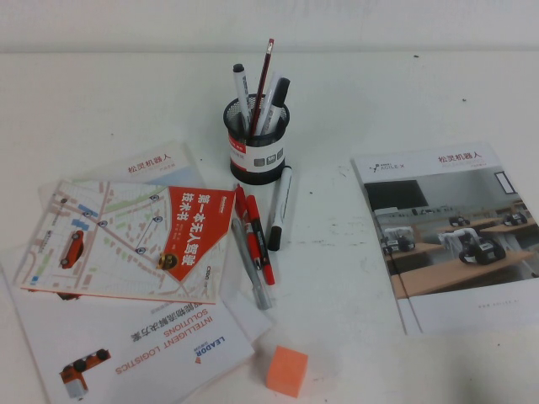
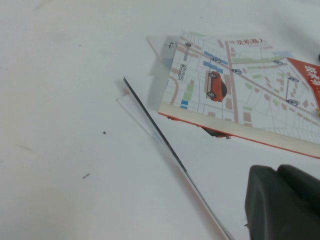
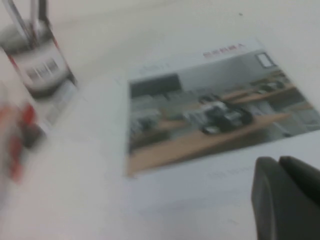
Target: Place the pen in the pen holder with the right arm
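Note:
The pen, a thick silvery-grey marker with a black end, lies on the table just right of the pen holder's base, next to two red pens. The black mesh pen holder stands at the middle back with several pens in it. It also shows blurred in the right wrist view, with the pen beside it. Neither arm shows in the high view. My right gripper is shut and empty in front of the brochure on the right. My left gripper is shut and empty short of the left brochures.
Two red pens and a thin grey pen lie left of the marker. A map booklet and brochures lie at the left, a brochure at the right, an orange cube at the front.

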`<action>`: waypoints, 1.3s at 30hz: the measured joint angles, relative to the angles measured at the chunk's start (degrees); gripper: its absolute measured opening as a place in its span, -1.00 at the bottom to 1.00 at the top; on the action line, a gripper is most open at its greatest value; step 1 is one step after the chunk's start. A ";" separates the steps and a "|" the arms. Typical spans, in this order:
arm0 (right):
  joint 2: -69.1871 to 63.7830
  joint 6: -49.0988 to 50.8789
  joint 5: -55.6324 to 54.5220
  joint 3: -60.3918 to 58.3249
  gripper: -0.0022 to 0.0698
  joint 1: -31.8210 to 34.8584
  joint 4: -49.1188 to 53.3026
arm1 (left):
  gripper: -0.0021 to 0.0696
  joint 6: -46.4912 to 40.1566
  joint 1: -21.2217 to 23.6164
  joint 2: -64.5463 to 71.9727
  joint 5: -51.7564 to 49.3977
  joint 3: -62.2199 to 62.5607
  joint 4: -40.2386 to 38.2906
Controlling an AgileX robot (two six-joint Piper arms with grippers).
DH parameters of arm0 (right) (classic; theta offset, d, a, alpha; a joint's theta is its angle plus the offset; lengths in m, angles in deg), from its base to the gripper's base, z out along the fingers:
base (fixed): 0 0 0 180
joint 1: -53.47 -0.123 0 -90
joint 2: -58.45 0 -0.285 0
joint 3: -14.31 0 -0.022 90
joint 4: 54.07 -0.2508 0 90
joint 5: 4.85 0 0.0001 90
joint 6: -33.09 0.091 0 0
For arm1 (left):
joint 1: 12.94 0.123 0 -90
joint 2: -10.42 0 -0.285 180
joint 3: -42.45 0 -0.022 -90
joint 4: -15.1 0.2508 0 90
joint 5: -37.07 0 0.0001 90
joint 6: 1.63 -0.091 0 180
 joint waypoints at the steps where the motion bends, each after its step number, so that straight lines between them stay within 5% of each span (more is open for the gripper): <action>1: 0.00 0.00 -0.90 -0.10 -1.00 0.00 -3.87 | -0.95 0.00 0.00 0.00 0.00 0.00 0.00; 8: 0.00 0.00 -9.30 -0.10 -1.00 0.00 -48.18 | -0.95 0.00 0.00 0.00 0.00 0.00 0.00; 14: 0.00 -2.38 -11.11 -0.10 -1.00 0.00 -54.58 | -0.95 0.00 0.00 0.00 0.00 0.00 0.00; 25: -5.40 -8.26 -4.31 3.22 -1.00 0.00 -49.46 | -0.95 0.00 0.00 0.00 0.00 0.00 0.00; 32: -32.43 -8.26 14.66 25.17 -1.00 0.00 -26.24 | -0.95 0.00 0.00 0.00 0.00 0.00 0.00; 39: -57.25 -6.29 30.45 44.90 -1.00 -1.39 -13.87 | -0.95 0.00 0.00 0.00 0.00 0.00 0.00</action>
